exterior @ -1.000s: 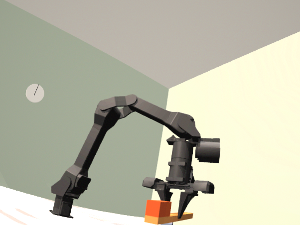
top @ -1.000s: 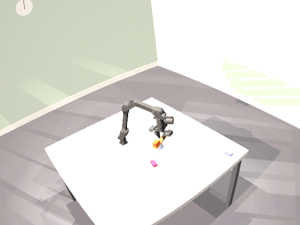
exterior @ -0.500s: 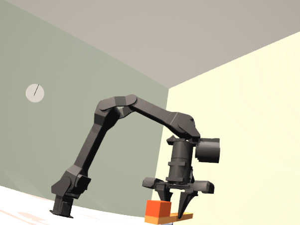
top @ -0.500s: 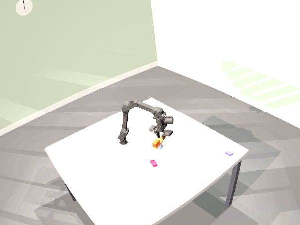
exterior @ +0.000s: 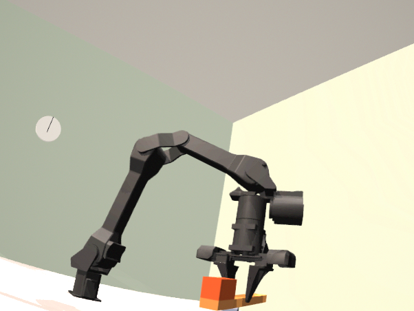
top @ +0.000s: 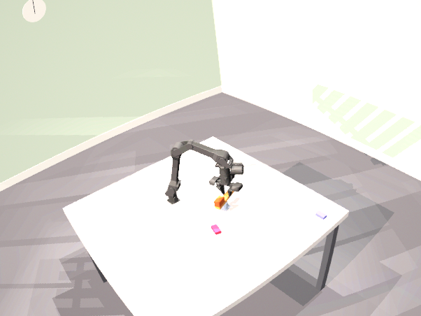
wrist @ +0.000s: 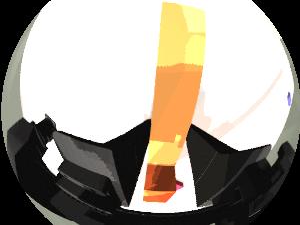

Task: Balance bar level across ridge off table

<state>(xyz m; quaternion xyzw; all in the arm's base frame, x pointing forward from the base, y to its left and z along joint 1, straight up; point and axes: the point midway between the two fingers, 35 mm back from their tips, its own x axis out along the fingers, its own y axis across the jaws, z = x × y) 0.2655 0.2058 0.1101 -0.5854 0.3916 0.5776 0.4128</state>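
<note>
The orange bar (top: 228, 195) (exterior: 258, 298) (wrist: 175, 94) has a red-orange block (top: 219, 201) (exterior: 218, 288) (wrist: 161, 177) on one end. My gripper (top: 226, 194) (exterior: 239, 292) (wrist: 170, 123) points down and is shut on the bar, with one finger on each side. The pale blue-grey ridge (top: 226, 207) shows under the bar in the top view, close to the block end. The bar looks about level in the exterior view and is above the table. Whether it touches the ridge cannot be told; most of the ridge is hidden.
A pink-red piece (top: 216, 229) lies on the white table (top: 157, 252) in front of the bar. A small purple piece (top: 321, 215) (wrist: 289, 98) lies near the table's right corner. The arm's base (top: 172, 200) (exterior: 85, 289) stands to the left of the bar.
</note>
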